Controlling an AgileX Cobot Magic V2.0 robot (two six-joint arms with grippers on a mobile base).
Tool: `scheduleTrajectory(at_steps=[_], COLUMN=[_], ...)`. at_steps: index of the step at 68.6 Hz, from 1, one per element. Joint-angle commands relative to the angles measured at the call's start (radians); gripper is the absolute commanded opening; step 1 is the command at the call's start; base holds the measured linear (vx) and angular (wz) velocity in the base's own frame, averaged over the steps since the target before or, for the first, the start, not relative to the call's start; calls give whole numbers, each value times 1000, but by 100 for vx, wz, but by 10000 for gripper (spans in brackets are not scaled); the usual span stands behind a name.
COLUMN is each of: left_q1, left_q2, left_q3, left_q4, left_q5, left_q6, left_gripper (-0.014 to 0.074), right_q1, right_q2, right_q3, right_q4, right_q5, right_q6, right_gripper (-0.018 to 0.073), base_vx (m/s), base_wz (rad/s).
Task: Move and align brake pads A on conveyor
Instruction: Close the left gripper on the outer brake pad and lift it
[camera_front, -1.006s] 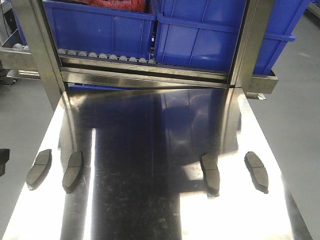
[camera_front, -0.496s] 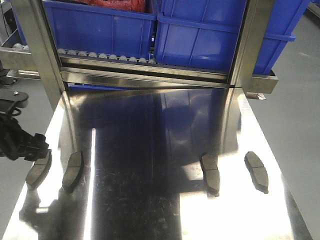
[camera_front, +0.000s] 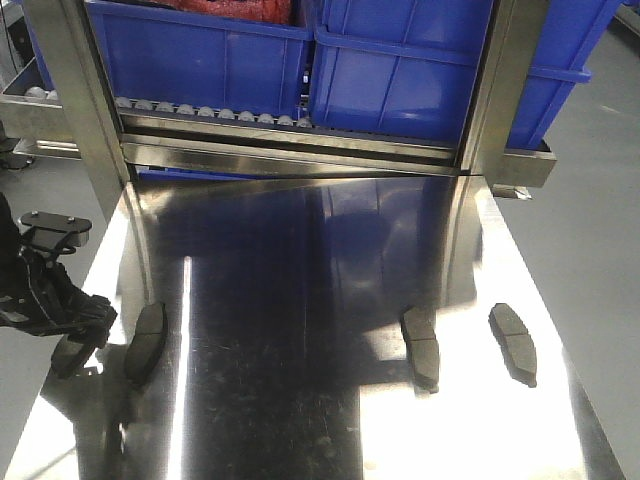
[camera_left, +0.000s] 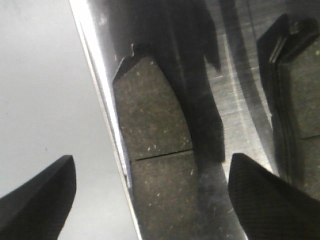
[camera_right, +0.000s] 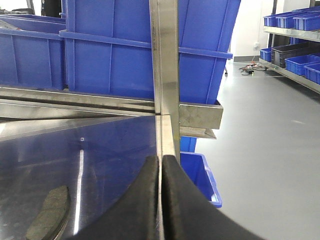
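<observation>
four small dark grey curved brake pads lie flat on the shiny steel desk (camera_front: 300, 420), all in its near half. the first brake pad (camera_front: 68, 356) lies right at the left edge of the desk, and the second brake pad (camera_front: 147, 342) is just beside it, toward the middle of the desk. the third brake pad (camera_front: 421, 345) and the fourth brake pad (camera_front: 513, 342) lie on the right half of the desk, near each other but apart, the fourth closer to the right edge.

the black left pincer (camera_front: 80, 325) hangs over the left edge of the desk, above the first pad. in the left wrist view its two fingers stand wide open, one finger (camera_left: 45, 200) over the grey floor outside the desk edge and the other on the desk side, with the pad between them; neither finger touches the pad (its centre groove is clear to see there).

the black right pincer (camera_right: 161, 167) is closed, its two fingers pressed together with nothing between them, and it points level forward near the right edge of the desk.

big blue plastic bins (camera_front: 400, 60) stand on a steel roller rack (camera_front: 200, 108) at the far end of the desk.
</observation>
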Motion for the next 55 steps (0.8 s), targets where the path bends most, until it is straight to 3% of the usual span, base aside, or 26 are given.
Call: scheduleTrajectory(at_steps=[1, 23, 55], left_q1=[-5, -5, -5], left_q2=[-34, -34, -33], left_q3=[-30, -30, -30], left_q4=[-16, -17, -31], left_q5=[-12, -6, 6], left_q6=[1, 1, 2], left_gripper=[577, 547, 313], right_q1=[-6, -6, -6], right_q2=[-15, -15, -15], right_q3=[3, 3, 3], right_q4=[-3, -3, -3], right_q5=[-72, -72, -72], right_q6=[-4, -4, -4], right_gripper=[-8, -8, -8], base_vx=[0, 0, 0], base_wz=[0, 0, 0])
